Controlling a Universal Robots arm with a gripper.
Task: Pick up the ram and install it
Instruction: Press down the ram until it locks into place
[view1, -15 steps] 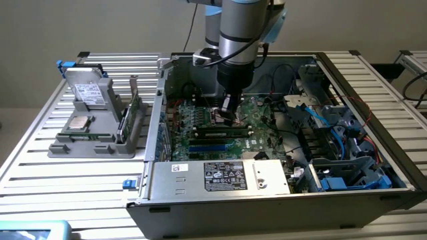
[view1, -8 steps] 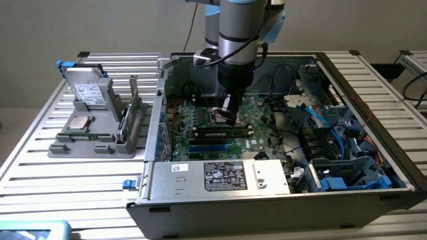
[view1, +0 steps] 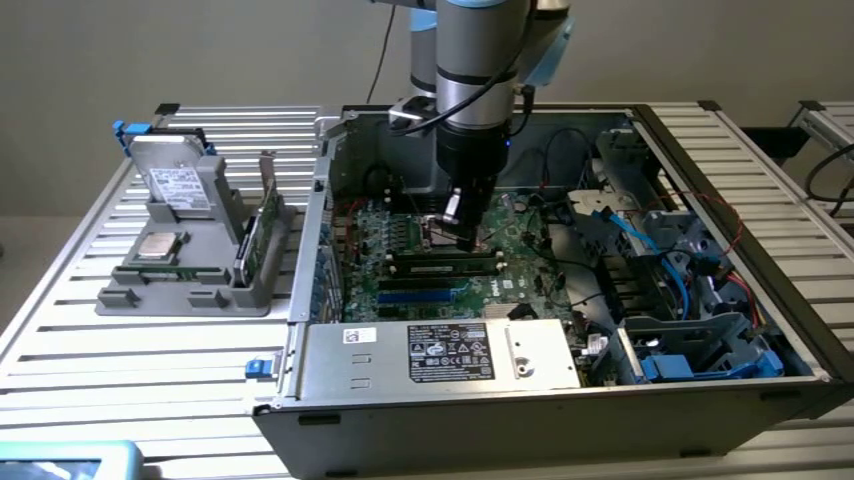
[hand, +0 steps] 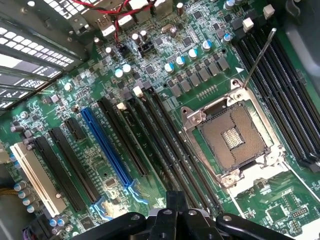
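Green motherboard (hand: 200, 60) (one blue slot (hand: 107, 147) among black); grey case (view1: 534, 420).

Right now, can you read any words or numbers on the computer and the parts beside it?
None can be read.
Black label on the power supply: print and logo marks too small.
Small white sticker on the case edge: blurred.
Label on the drive in the grey holder: too small.
Motherboard: tiny white print, unreadable.

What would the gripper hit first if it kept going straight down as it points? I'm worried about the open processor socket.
Probably the long black memory slots beside the socket, not the socket itself; the gripper hangs over them, though depth is unclear.
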